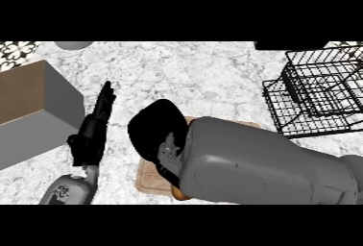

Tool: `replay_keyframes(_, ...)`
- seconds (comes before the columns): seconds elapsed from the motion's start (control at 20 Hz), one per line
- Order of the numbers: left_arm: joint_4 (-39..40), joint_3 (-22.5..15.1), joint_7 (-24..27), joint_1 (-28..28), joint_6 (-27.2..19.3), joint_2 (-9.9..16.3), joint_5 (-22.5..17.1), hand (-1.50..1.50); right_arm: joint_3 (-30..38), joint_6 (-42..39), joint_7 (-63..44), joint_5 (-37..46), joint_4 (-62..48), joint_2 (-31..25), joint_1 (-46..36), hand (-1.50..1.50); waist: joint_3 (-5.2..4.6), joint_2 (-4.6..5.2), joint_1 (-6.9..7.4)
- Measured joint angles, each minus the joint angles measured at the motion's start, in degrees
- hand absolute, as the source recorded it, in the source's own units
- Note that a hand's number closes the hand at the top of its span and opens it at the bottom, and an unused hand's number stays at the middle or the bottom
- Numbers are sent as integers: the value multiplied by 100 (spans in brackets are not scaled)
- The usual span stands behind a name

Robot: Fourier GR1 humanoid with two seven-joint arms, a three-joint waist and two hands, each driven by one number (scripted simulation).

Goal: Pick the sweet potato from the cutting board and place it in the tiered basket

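My right forearm (262, 163) fills the lower middle and covers most of the wooden cutting board (150, 180), of which only the left strip and a strip along the far edge show. My right hand (157, 129) hangs over the board's far left part, seen from its back. An orange-brown sliver (179, 194) peeks out under the forearm at the board's near edge; it may be the sweet potato, the rest of which is hidden. The black wire tiered basket (319, 93) stands at the right, apart from the hand. My left hand (96, 126) rests left of the board, fingers straight and pointing away.
A grey box with a brown top (35, 108) stands at the left edge, close to my left hand. A grey round object (74, 44) sits at the far edge, and a dark object (291, 45) lies behind the basket. Bare marble counter (205, 77) lies between board and basket.
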State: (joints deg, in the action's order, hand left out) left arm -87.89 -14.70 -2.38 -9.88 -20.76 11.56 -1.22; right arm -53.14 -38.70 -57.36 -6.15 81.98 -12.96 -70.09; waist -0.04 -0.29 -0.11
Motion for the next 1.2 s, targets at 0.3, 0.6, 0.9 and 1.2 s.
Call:
replay_keyframes(0.3, -42, 89, -17, 13, 79, 24, 20, 0, -132, -247, 133, 222, 82, -70, 97, -150, 2, 4, 0)
replay_keyframes(0.6, -88, 108, -60, 22, 139, -6, 86, 0, -384, -537, 402, 754, 346, -120, 359, -150, 3, 12, 8)
replay_keyframes(0.9, -7, 153, 19, 33, 175, -92, 150, 0, -353, -628, 606, 1585, 204, -172, 630, -150, 3, 22, 17)
replay_keyframes(1.2, -111, 219, 34, 165, 256, -116, 186, 0, -48, -751, 774, 2185, -19, -112, 931, -150, 3, 23, 31)
